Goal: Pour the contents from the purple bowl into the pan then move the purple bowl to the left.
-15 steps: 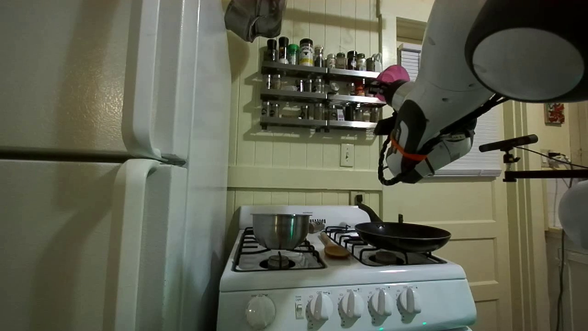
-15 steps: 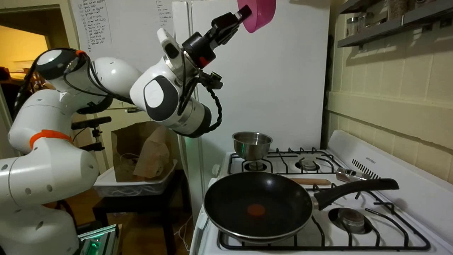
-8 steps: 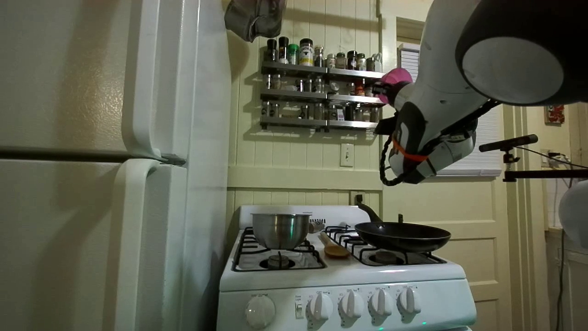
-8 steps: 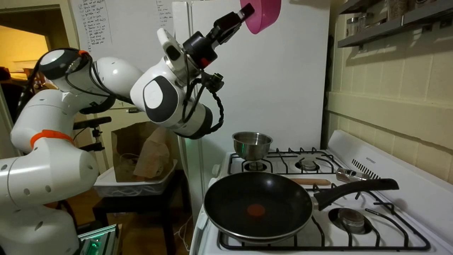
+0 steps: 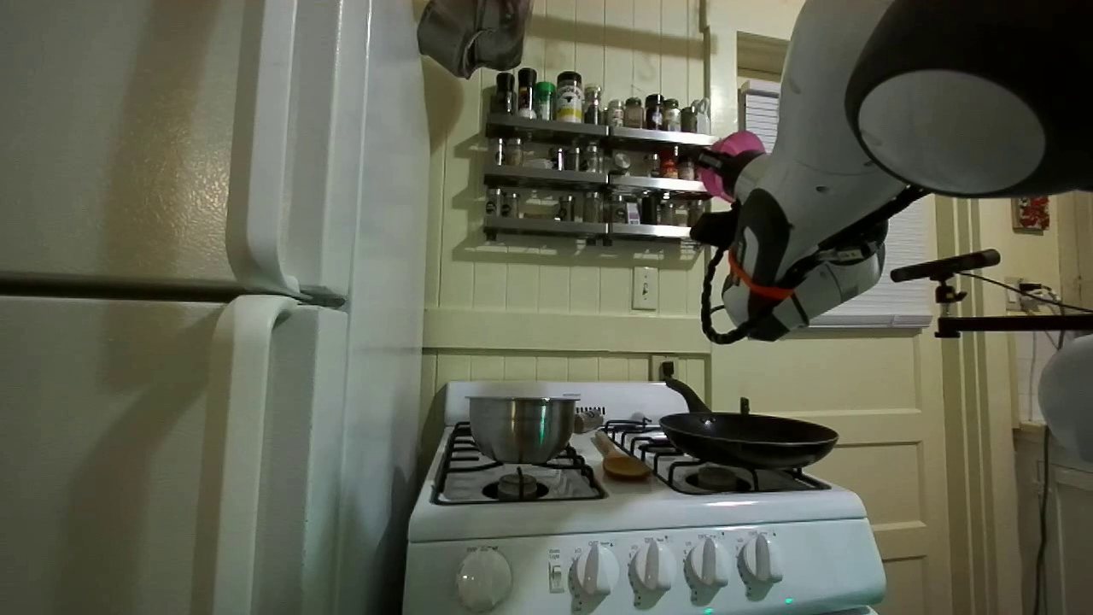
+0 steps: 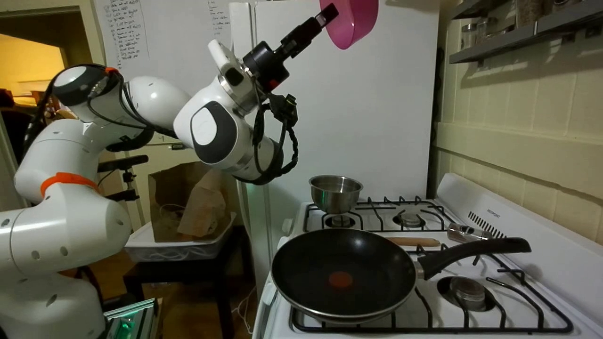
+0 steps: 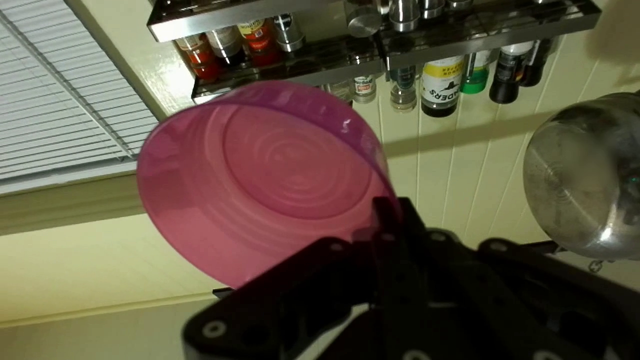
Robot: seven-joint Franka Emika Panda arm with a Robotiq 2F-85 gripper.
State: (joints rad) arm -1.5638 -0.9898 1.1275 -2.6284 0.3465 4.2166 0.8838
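Observation:
The purple bowl [image 6: 355, 23] is pink-magenta plastic and hangs high above the stove, tipped on its side. It also shows in an exterior view [image 5: 739, 147], partly behind the arm. In the wrist view the bowl [image 7: 295, 165] shows its inside, and I see nothing in it. My gripper [image 7: 392, 207] is shut on its rim, one finger inside and one outside. The gripper also shows in an exterior view [image 6: 328, 15], where the frame's top edge cuts off the bowl. The black pan [image 6: 320, 263] sits below on the stove, only a red dot showing inside; it also shows here [image 5: 747, 440].
A steel pot [image 5: 523, 427] stands on the burner beside the pan. A wooden spoon [image 5: 625, 466] lies between them. Spice shelves [image 5: 546, 130] are on the wall near the gripper. A hanging metal vessel [image 7: 585, 175] shows in the wrist view. The fridge [image 5: 171, 359] stands beside the stove.
The wrist has rolled, turning the gripper and the bowl. The bowl has shifted slightly right and down in the exterior views. The pan, pot and spoon have not moved.

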